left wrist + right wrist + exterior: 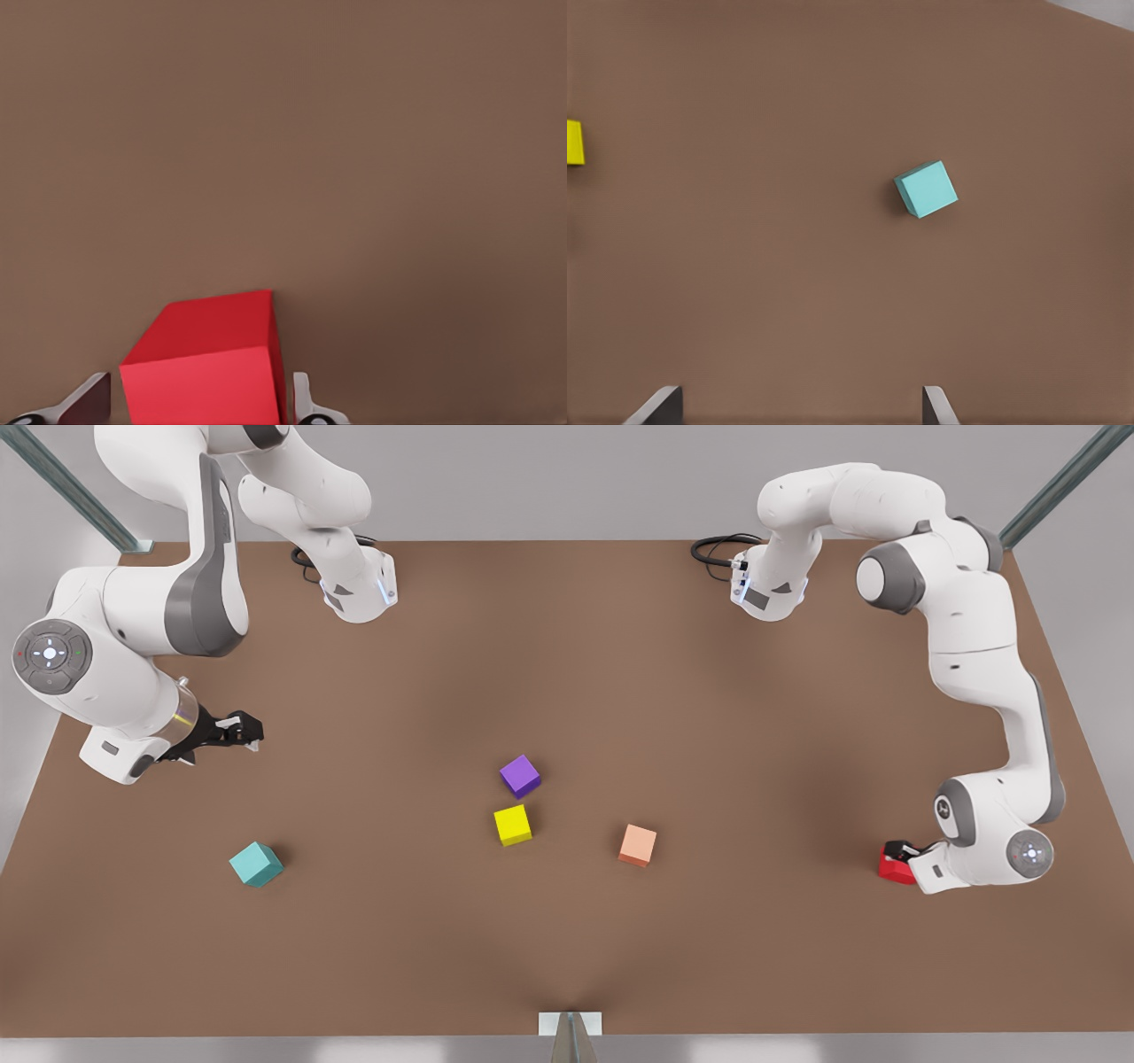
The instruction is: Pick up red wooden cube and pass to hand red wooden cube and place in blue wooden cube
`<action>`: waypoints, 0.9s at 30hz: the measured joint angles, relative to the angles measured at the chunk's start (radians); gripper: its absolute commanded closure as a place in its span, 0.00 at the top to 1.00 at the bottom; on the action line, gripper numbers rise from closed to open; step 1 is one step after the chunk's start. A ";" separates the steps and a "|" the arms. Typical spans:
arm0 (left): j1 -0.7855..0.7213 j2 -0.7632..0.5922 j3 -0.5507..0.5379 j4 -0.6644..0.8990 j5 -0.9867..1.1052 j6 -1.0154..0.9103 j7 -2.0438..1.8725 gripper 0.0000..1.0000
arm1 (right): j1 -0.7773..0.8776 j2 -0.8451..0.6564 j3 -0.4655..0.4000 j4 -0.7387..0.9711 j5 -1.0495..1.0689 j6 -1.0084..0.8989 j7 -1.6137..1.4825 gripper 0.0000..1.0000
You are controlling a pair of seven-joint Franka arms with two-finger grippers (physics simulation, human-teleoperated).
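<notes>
right gripper (244,732) waits raised at the front view's left, fingers spread, empty | blue cube (256,864) near it on the table (567,646) | red cube (895,865) far right, on the table between the left gripper's (902,856) fingers – one finger looks apart from it, so not clamped | risk: it is skewed, so closing may twist it out

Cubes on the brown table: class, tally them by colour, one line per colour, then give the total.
Red cube, between the left gripper's fingers: 1
Teal cube, below the right gripper: 1
Purple cube: 1
Yellow cube: 1
Peach cube: 1
Total: 5 cubes
</notes>
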State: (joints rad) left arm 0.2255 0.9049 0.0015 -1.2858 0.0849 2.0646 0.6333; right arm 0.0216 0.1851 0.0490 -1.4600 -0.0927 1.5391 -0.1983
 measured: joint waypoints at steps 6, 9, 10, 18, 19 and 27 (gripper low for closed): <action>0.000 0.025 0.000 -0.003 -0.002 0.002 0.023 1.00 | 0.000 0.000 0.000 -0.001 0.000 0.000 -0.002 1.00; 0.000 0.031 0.000 -0.003 -0.003 0.003 0.014 1.00 | 0.000 0.000 0.000 -0.001 0.000 0.000 -0.003 1.00; 0.000 0.032 0.000 -0.003 -0.004 0.003 0.011 1.00 | 0.000 0.000 0.000 -0.001 0.000 0.000 -0.004 1.00; -0.004 0.012 -0.025 0.006 -0.031 -0.020 -0.030 0.62 | -0.001 0.000 0.000 0.000 0.000 0.000 -0.007 1.00; -0.003 -0.003 -0.050 0.015 -0.060 -0.049 -0.045 0.63 | -0.002 0.008 0.002 0.003 0.004 0.000 -0.009 1.00; -0.081 0.016 -0.587 0.143 -0.416 -0.383 -0.339 0.63 | 0.039 0.411 0.055 0.145 0.575 -0.005 -0.242 1.00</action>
State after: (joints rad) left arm 0.1444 0.9208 -0.5858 -1.1427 -0.3313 1.6813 0.2939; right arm 0.0605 0.5958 0.1042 -1.3149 0.4828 1.5341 -0.4408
